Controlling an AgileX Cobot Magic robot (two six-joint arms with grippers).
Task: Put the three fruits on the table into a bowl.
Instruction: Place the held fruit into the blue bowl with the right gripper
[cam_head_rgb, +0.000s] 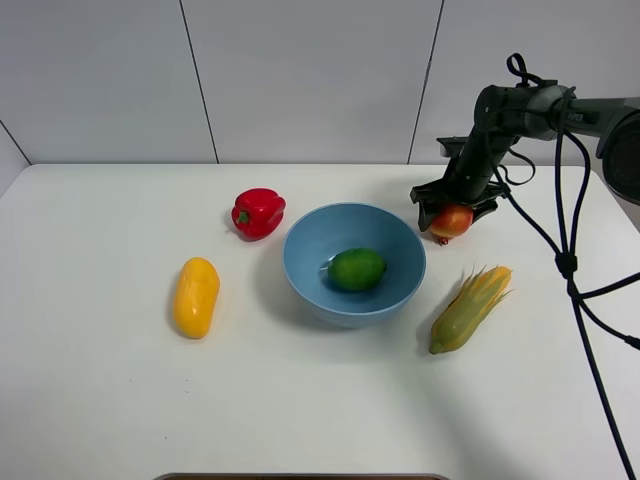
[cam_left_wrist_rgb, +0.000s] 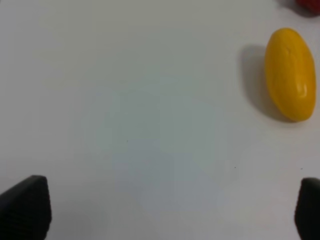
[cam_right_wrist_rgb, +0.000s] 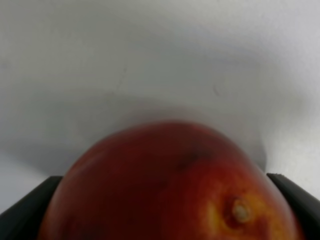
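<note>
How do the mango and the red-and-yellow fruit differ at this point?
The mango is oblong and plain yellow-orange; the red-and-yellow fruit is round. The mango lies free on the table left of the bowl; the red-and-yellow fruit sits between the jaws of the right gripper, right of the bowl. Both are outside the bowl.

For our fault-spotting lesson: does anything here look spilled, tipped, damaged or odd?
Nothing stands out. The bowl sits upright with the lime inside; mango, pepper and corn lie intact; the red-and-yellow fruit looks whole between the right gripper's fingers.
</note>
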